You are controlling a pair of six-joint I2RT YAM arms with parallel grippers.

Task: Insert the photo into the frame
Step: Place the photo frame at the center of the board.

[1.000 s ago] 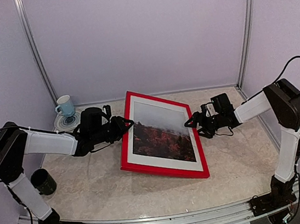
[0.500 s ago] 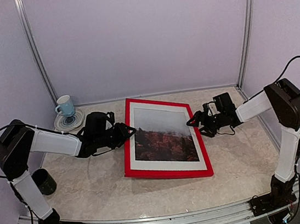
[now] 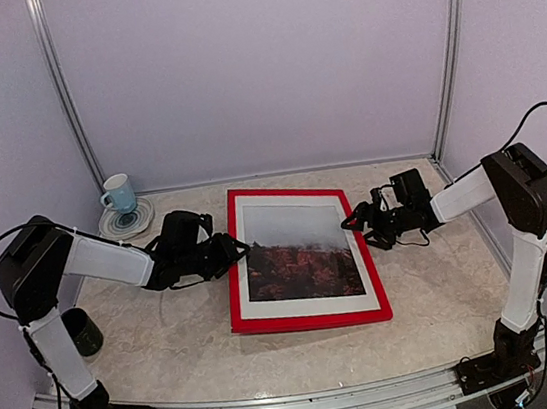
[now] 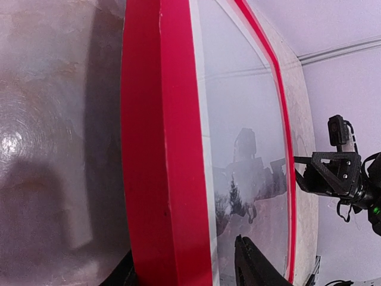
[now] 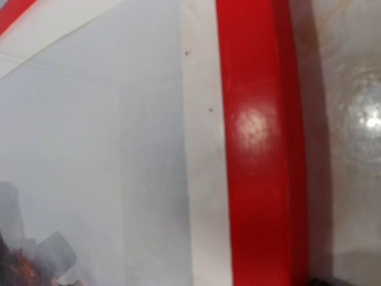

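While the red picture frame (image 3: 309,319) lies flat in the middle of the marbled tabletop (image 3: 169,329), the photo (image 3: 296,257) sits inside it, face up, with grey misty sky at the far end and dark reddish landscape at the near end, bordered by a white mat (image 3: 307,305). From the left, the left gripper (image 3: 234,250) reaches the frame's left bar; the wrist view shows its fingers parted, one on either side of that bar, with a gap between the inner finger and the red wood. From the right, the right gripper (image 3: 349,221) sits at the far end of the right bar, its fingers spread, holding nothing. At the far left corner a pale blue mug (image 3: 119,194) stands on a saucer (image 3: 125,224), and a dark cup (image 3: 80,331) stands near the left arm's base.
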